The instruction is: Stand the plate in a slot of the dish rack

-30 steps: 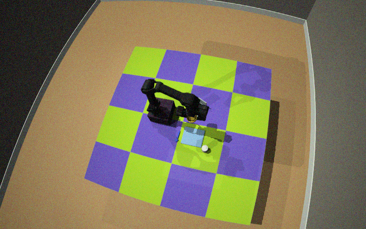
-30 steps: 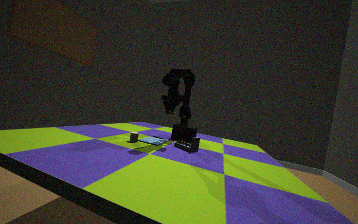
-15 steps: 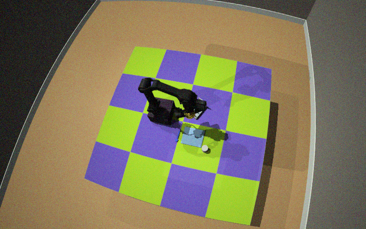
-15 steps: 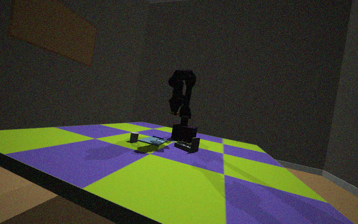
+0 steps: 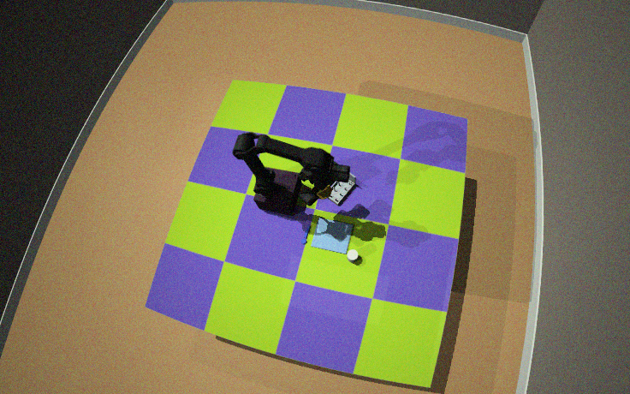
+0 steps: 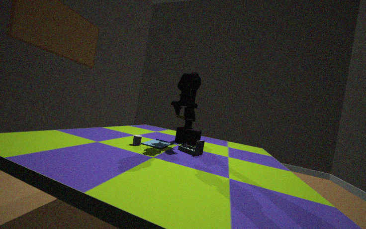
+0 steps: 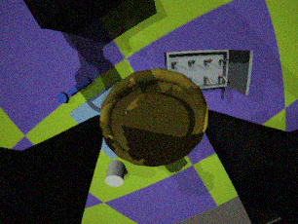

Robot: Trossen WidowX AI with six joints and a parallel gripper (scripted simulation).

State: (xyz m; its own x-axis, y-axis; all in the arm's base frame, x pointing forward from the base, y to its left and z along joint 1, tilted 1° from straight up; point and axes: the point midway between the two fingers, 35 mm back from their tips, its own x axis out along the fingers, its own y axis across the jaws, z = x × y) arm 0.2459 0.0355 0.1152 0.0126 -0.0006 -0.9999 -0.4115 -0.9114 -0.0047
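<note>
The yellow-brown round plate (image 5: 323,192) (image 6: 180,117) (image 7: 156,114) is between the fingers of my gripper (image 5: 324,190) (image 6: 184,116) (image 7: 153,117), which is shut on it. The plate is held high above the table, its face toward the wrist camera. The white-grey dish rack (image 5: 342,191) (image 6: 199,148) (image 7: 197,79) stands on a purple square, with short rails on its base and a taller panel at one end. In the wrist view the rack is up and to the right of the plate, apart from it. In the top view the arm partly hides the rack.
A light blue flat square (image 5: 329,243) (image 6: 151,143) (image 7: 83,115) lies beside the rack. A white cylinder (image 5: 352,254) (image 6: 137,140) (image 7: 115,174) stands at its corner. A thin blue item (image 5: 305,235) (image 7: 74,91) lies at its other side, near the arm's base (image 5: 276,194).
</note>
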